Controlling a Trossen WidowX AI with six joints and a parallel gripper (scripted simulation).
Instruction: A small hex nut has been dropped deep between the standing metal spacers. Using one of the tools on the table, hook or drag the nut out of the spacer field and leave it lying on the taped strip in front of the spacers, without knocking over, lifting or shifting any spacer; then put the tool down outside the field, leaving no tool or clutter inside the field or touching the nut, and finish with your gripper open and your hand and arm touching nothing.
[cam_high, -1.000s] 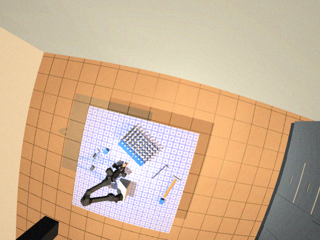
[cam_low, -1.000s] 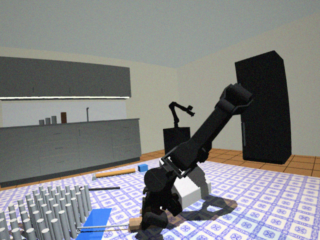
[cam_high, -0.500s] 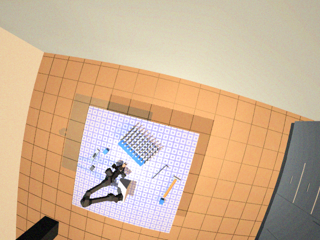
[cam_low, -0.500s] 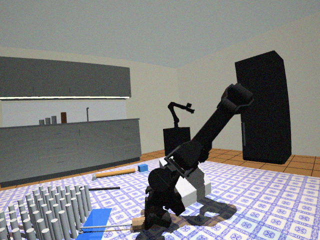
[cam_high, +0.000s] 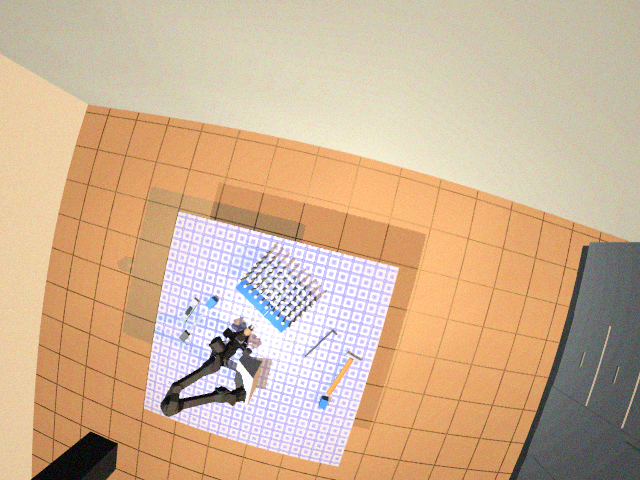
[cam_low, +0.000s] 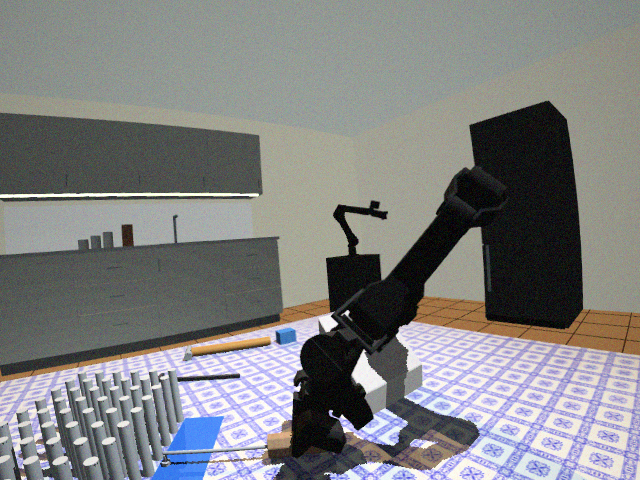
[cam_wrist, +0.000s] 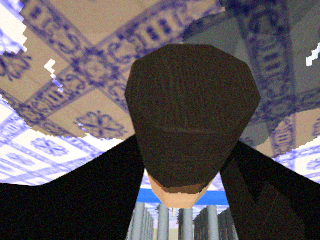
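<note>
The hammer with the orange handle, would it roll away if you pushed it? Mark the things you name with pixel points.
The hammer (cam_high: 340, 376) (cam_low: 230, 346) probably wouldn't roll far: its crosswise head should stop it. It may swing around instead, and its straight handle looks stiff.

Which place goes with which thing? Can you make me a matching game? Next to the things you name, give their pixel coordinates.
Things:
1. wooden-handled tool with a thin metal rod (cam_high: 248, 331) (cam_low: 279, 444) (cam_wrist: 192, 90)
2. flat blue taped strip (cam_high: 261, 306) (cam_low: 192, 439) (cam_wrist: 210, 197)
3. orange-handled hammer (cam_high: 339, 376) (cam_low: 231, 346)

Places:
A. along the front of the grey metal spacers (cam_high: 289, 284) (cam_low: 126, 449) (cam_wrist: 186, 222)
B. in the black gripper (cam_high: 247, 331) (cam_low: 292, 439) (cam_wrist: 182, 139)
C. beside a small blue block (cam_high: 323, 401) (cam_low: 285, 335)

Pairs: 1-B, 2-A, 3-C
</note>
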